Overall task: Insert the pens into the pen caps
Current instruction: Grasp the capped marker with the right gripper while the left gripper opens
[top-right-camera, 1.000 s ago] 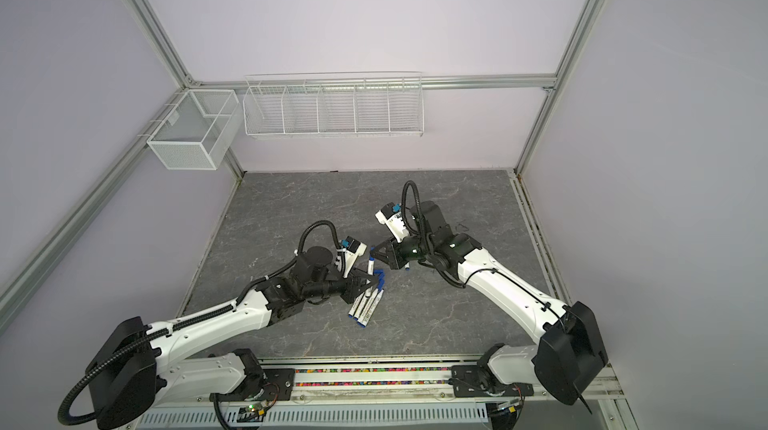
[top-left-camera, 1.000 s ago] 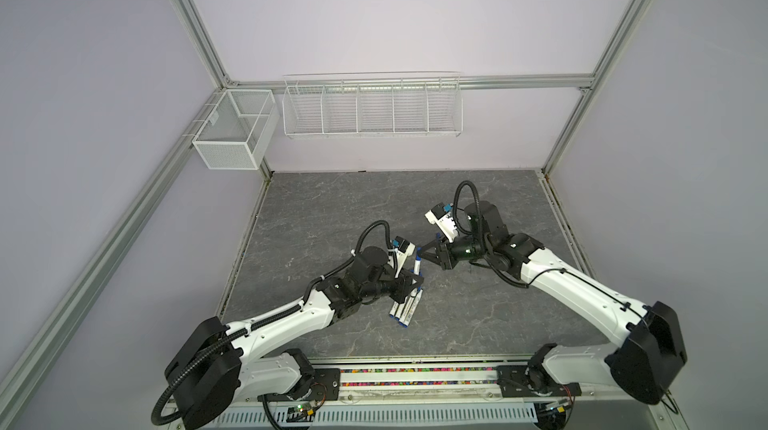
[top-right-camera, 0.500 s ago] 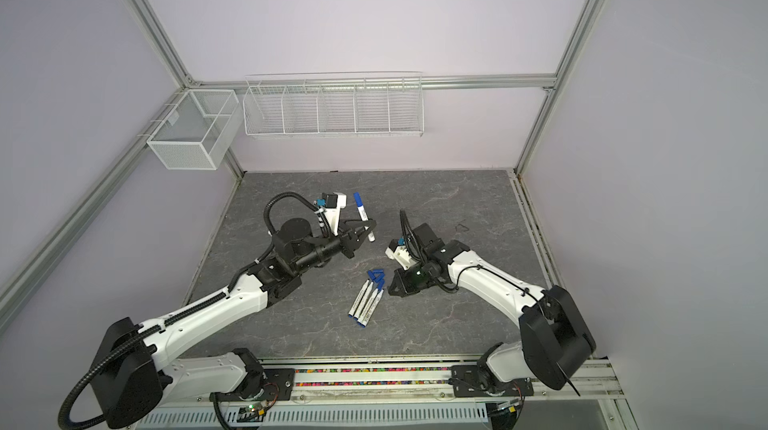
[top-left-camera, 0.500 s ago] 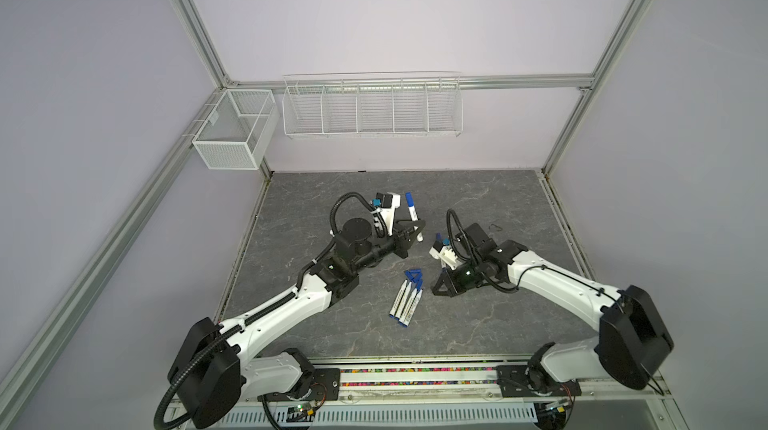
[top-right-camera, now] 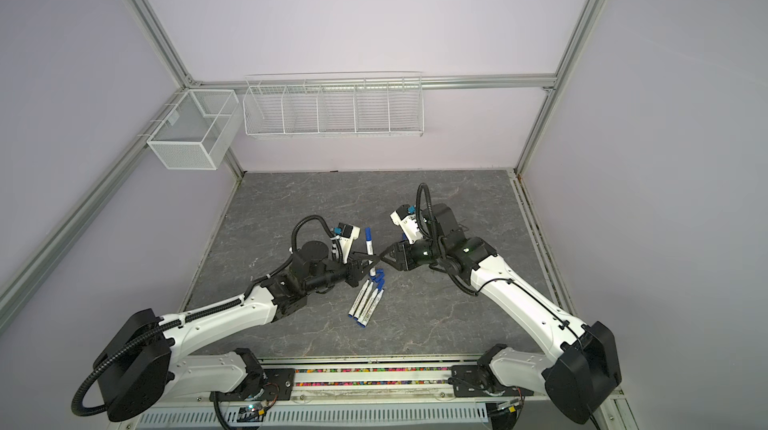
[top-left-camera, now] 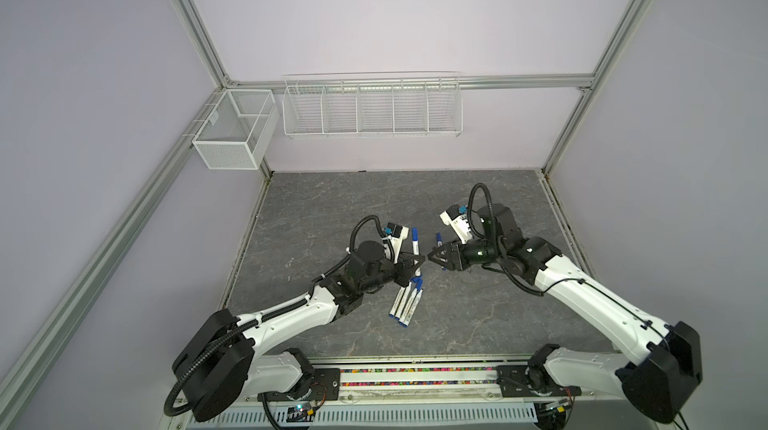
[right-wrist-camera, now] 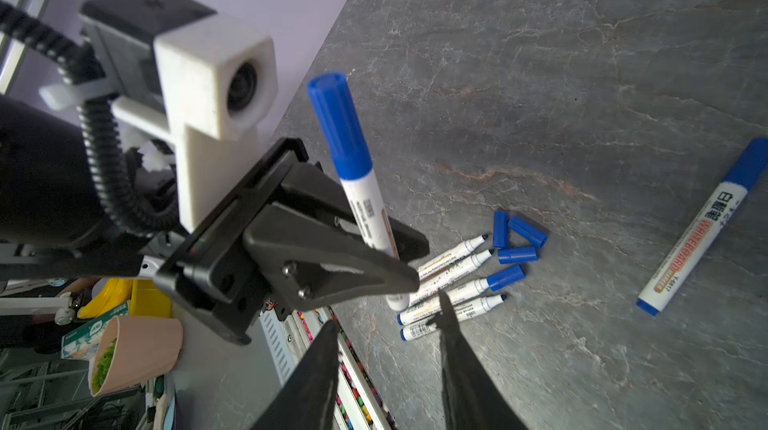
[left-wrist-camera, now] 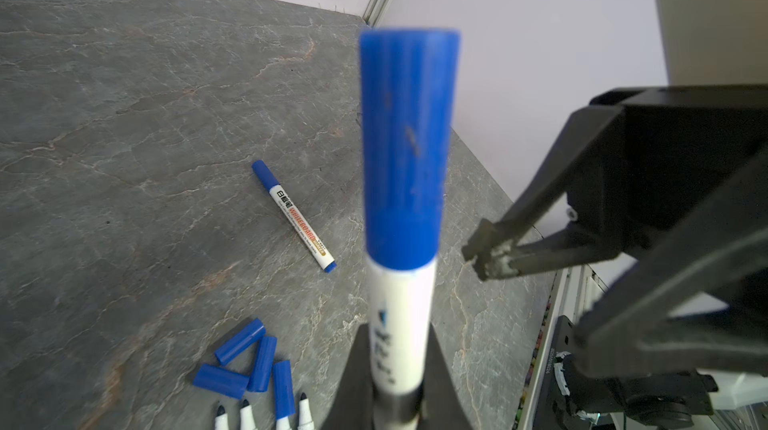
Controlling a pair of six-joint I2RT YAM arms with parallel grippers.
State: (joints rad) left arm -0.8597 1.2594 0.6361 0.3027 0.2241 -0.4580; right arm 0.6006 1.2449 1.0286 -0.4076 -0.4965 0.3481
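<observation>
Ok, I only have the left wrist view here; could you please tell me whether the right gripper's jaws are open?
Observer: Yes; in the right wrist view the right gripper has its jaws apart, with nothing between them.
Operator: Thank you. My frame cuts off the pens at its edge; how do they lie?
Observer: The four pens lie close side by side, tips all toward the loose caps.
Operator: And where along its length is my pen gripped?
Observer: The left gripper clamps the held pen low on its barrel, well below its cap.
</observation>
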